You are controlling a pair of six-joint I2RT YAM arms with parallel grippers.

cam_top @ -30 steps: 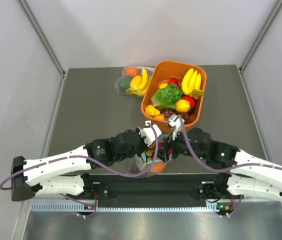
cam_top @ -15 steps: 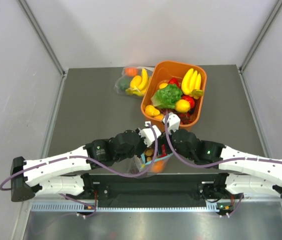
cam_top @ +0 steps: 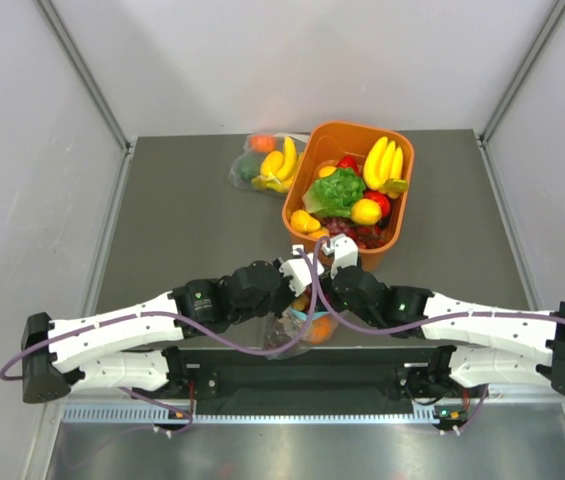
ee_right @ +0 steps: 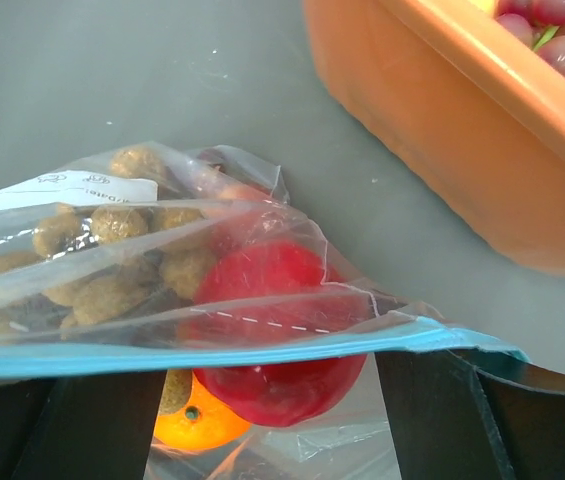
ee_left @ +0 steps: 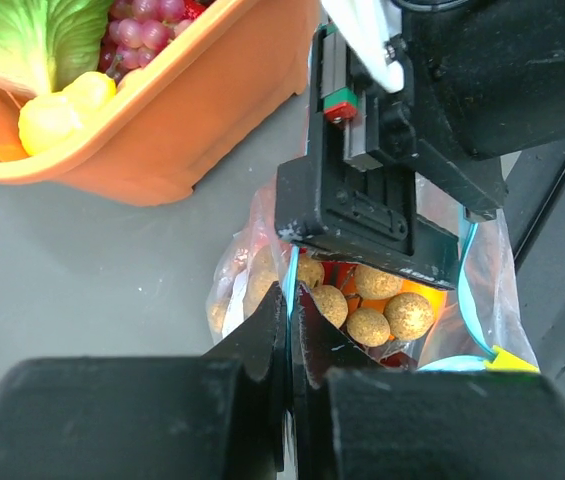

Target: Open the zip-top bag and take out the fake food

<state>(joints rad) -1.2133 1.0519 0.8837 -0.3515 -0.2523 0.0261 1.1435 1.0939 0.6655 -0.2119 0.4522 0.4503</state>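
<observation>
The zip-top bag [cam_top: 296, 327] lies by the table's near edge, its teal zip strip [ee_right: 212, 355] parted. My left gripper [ee_left: 290, 295] is shut on one lip of that strip [ee_left: 293, 268]. My right gripper [ee_right: 267, 375] is open at the bag's mouth, one finger [ee_right: 92, 420] left and one finger [ee_right: 442, 410] right of the red apple [ee_right: 272, 300]. An orange [ee_right: 197, 422] sits below the apple. The brownish rough balls lie deeper in the bag. From the left wrist, the right gripper's black body [ee_left: 372, 220] hangs over the balls [ee_left: 377, 310].
An orange bin [cam_top: 358, 131] full of plastic fruit, bananas and lettuce stands just behind the bag; its wall [ee_right: 462, 130] is close to my right gripper. A second clear bag with bananas [cam_top: 267, 165] lies at the back left of the bin.
My right arm has swung left and down, bringing its gripper to the bag's mouth around the apple, jaws spread a little wider. The left gripper keeps its hold, unmoved.
</observation>
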